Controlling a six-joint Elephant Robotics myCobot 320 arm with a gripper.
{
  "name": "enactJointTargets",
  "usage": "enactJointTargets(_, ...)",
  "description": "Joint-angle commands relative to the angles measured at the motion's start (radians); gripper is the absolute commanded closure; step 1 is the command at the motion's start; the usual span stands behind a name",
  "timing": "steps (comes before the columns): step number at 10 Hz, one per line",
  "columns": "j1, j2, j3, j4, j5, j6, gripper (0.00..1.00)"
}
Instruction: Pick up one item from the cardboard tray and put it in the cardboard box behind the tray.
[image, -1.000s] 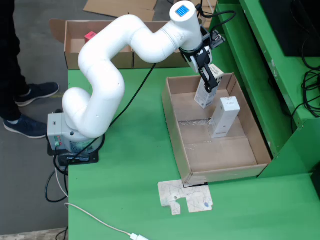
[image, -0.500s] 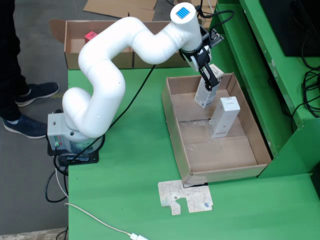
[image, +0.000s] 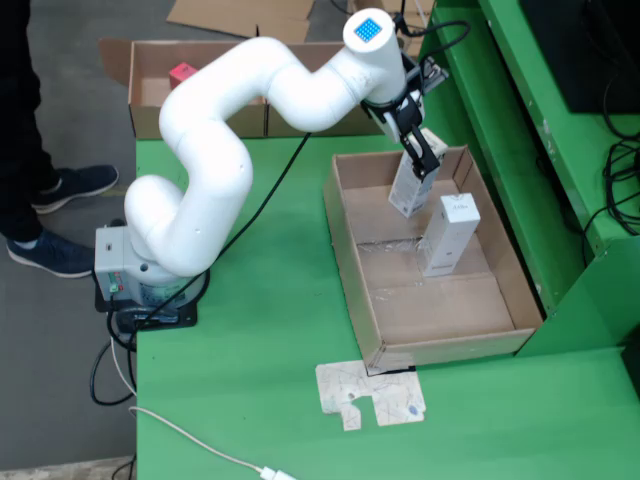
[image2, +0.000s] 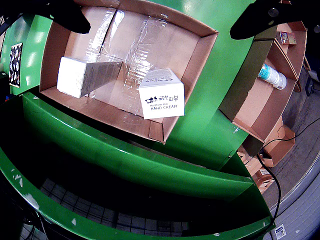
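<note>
Two white cartons are seen in the cardboard tray (image: 440, 310) on the green worktop (image: 270, 360). One carton (image: 408, 186) is standing below the open, empty fingers of the hand (image: 420, 158), at the far end of the tray. The second carton (image: 449, 234) is standing just beside it, nearer the tray's middle.

In the view from the hand, the same two are counted: a carton marked HAND CREAM (image2: 161, 94) and a plain one (image2: 82, 76). Two dark fingertips (image2: 67, 15) are seen at the top corners.

One cardboard box (image: 200, 90) is placed behind the tray, with one red item (image: 181, 72) visible inside it.
</note>
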Motion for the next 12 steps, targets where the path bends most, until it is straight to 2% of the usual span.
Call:
enactJointTargets(1, 0.005, -0.014, 0.058, 0.034, 0.027, -0.017, 0.00)
enactJointTargets(8, -0.003, -0.102, 0.128, 0.076, 0.038, -0.048, 0.00)
enactJointTargets(9, -0.011, -0.159, 0.192, 0.074, 0.046, -0.066, 0.00)
enactJointTargets(12, -0.016, -0.150, 0.142, 0.116, 0.053, -0.076, 0.00)
